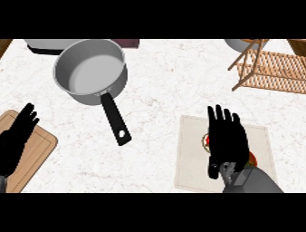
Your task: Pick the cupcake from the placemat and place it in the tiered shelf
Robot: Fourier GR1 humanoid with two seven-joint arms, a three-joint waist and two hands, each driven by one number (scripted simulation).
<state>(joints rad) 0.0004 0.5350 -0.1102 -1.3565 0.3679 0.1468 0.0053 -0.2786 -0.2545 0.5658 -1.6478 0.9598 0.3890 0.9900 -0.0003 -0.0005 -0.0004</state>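
Observation:
A beige placemat [192, 170] lies on the counter at lower right. My right hand [227, 138] hovers flat over it, fingers straight and pointing away from me. The hand hides most of the cupcake [207, 138]; only a red and tan sliver shows at its left edge and another by the wrist. The wooden tiered shelf [283, 68] stands at the upper right corner. My left hand [12, 136] rests open at the left edge, fingers up, above a wooden cutting board.
A grey saucepan [91, 71] with a long black handle [116, 120] sits at upper centre. A wooden cutting board [29, 154] lies at lower left. A grey object and a dark one show at the top edge.

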